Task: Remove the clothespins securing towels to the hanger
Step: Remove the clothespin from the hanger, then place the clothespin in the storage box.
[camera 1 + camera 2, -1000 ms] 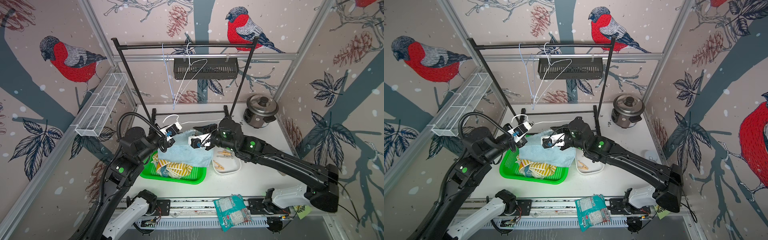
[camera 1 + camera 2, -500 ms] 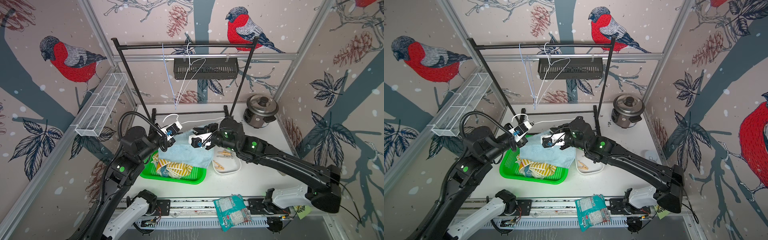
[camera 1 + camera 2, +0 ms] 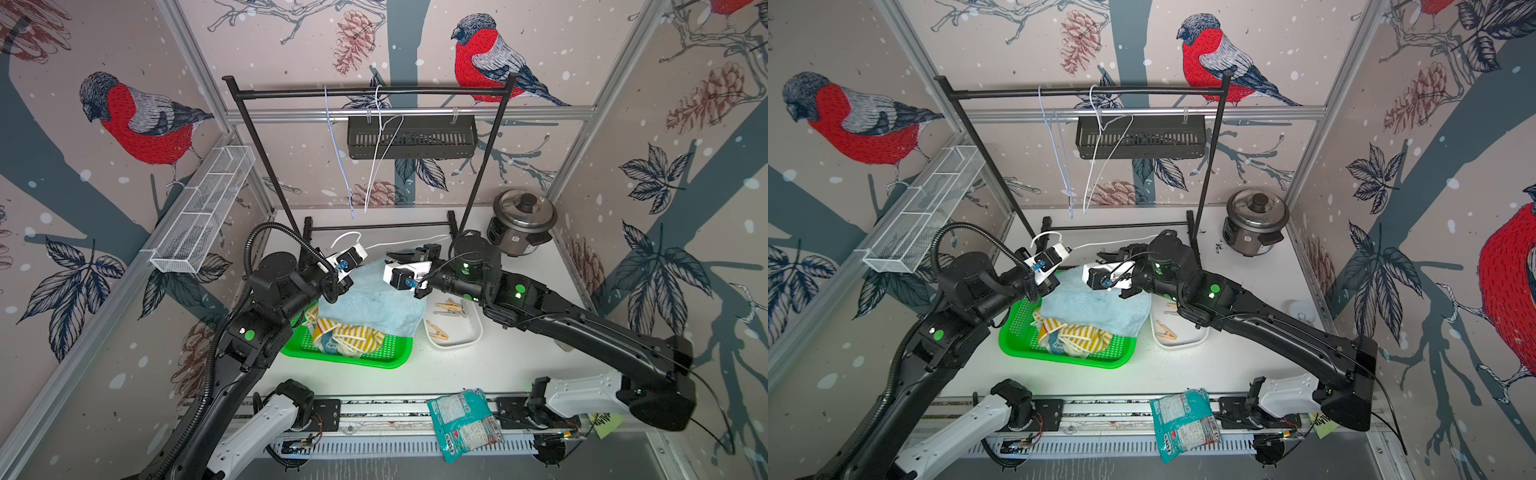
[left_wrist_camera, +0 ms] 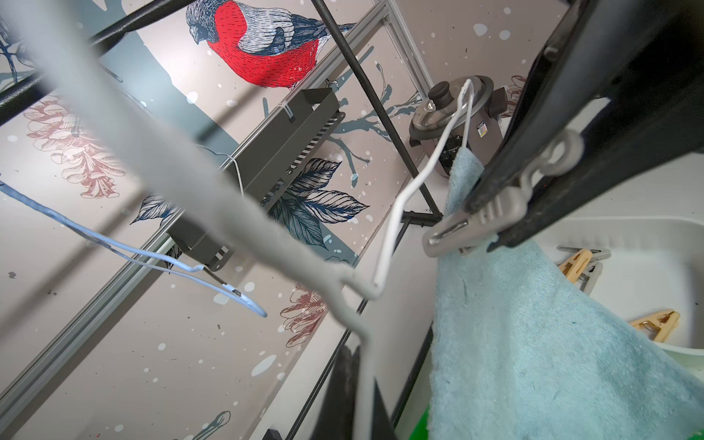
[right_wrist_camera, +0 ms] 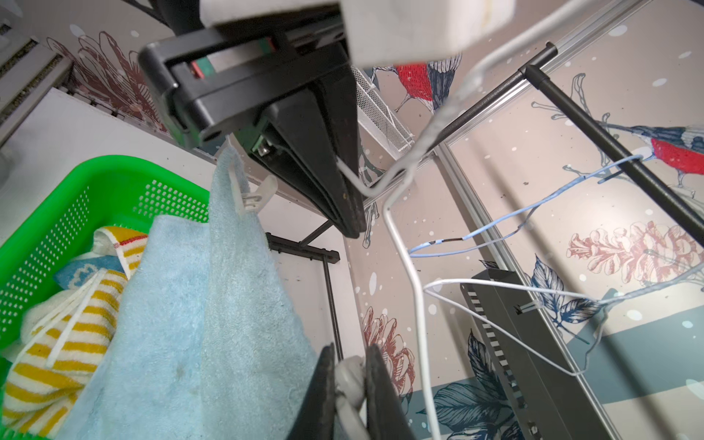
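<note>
A light-blue terry towel (image 3: pixel 370 303) (image 5: pixel 209 324) hangs from a white wire hanger (image 3: pixel 403 242) (image 4: pixel 419 179) over the green basket (image 3: pixel 345 361). My left gripper (image 4: pixel 360 381) (image 5: pixel 350 232) is shut on the hanger's wire. My right gripper (image 5: pixel 350 365) (image 3: pixel 399 255) is shut on a grey plastic clothespin (image 4: pixel 476 224) (image 5: pixel 348 377) that clips the towel's corner. A second, translucent white clothespin (image 5: pixel 255 194) pins the towel's other corner. The yellow-striped towel (image 3: pixel 349 336) and a teal one (image 5: pixel 76 272) lie in the basket. Several loose clothespins (image 3: pixel 451 307) lie in the white tray (image 3: pixel 457 340).
A black rack (image 3: pixel 374 92) stands at the back with a blue hanger (image 3: pixel 336 145) and a white hanger (image 3: pixel 382 153) on its rail. A rice cooker (image 3: pixel 521 224) sits at the back right. A snack bag (image 3: pixel 463 424) lies at the front edge.
My right gripper's jaws have narrowed onto the grey clothespin. Both arms have stayed almost where they were.
</note>
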Controlling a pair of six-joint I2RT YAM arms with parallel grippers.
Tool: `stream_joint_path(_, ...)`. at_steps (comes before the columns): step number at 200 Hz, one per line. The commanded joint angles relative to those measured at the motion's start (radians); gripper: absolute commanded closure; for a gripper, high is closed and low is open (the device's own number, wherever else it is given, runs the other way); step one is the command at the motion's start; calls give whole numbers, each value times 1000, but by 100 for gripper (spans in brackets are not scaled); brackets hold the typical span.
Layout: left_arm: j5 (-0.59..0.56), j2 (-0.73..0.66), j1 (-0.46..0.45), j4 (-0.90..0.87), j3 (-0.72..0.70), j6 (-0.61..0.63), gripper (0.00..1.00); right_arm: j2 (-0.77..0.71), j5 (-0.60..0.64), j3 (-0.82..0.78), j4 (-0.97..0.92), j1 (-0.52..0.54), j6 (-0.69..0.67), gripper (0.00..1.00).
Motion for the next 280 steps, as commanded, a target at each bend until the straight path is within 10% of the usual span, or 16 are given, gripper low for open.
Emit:
stream_joint_path(1,-31,-2,2,48,-4,-11,100,-49,-11,-19,1,5,102,93)
stream_joint_path(101,-165,-86,2,55,-43,-72,100,-415,253,-367,-180,-6,691,91)
stream_joint_path(203,-162,-122,1,32,-43,-67,100,-276,-63,-686,-26,-387,803,89)
stream_joint_path(280,-142,-109,1,32,-43,-55,100,-203,-90,-694,16,-422,827,44)
